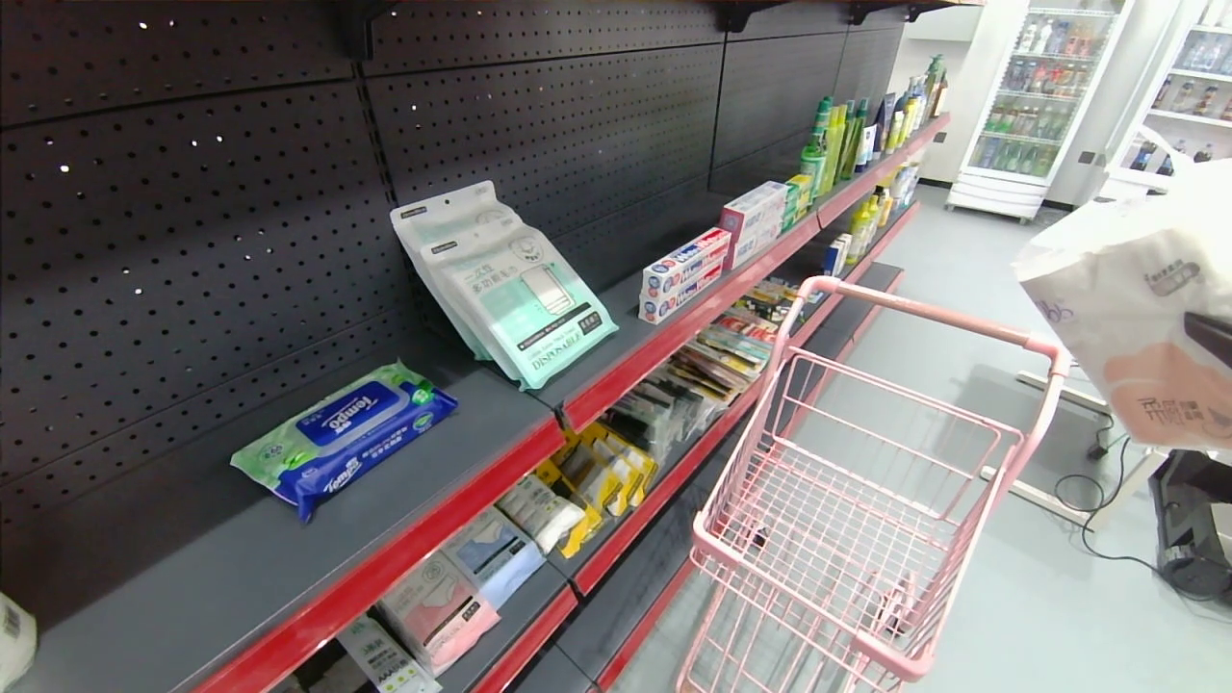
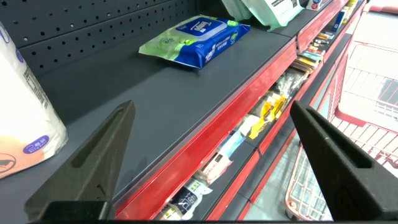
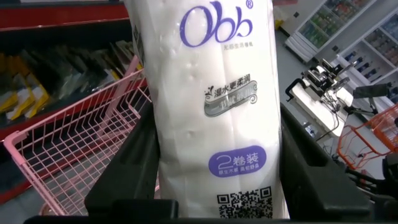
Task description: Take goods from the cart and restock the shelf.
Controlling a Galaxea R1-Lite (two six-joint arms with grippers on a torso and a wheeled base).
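My right gripper (image 3: 217, 186) is shut on a tall white pack of paper rolls (image 3: 214, 106), held up in the air to the right of the pink cart (image 1: 847, 500); the same pack (image 1: 1136, 308) fills the right edge of the head view. The cart's basket looks empty. My left gripper (image 2: 211, 162) hangs open just above the front of the grey upper shelf (image 2: 186, 106), with nothing between its fingers. A second white roll pack (image 2: 25, 118) stands on that shelf beside it.
A blue and green wet-wipe pack (image 1: 346, 433) lies on the shelf, with mint mask pouches (image 1: 505, 284) leaning on the pegboard and toothpaste boxes (image 1: 685, 272) farther along. Lower shelves (image 1: 577, 481) hold small packs. Open floor and drink fridges (image 1: 1035, 96) lie beyond the cart.
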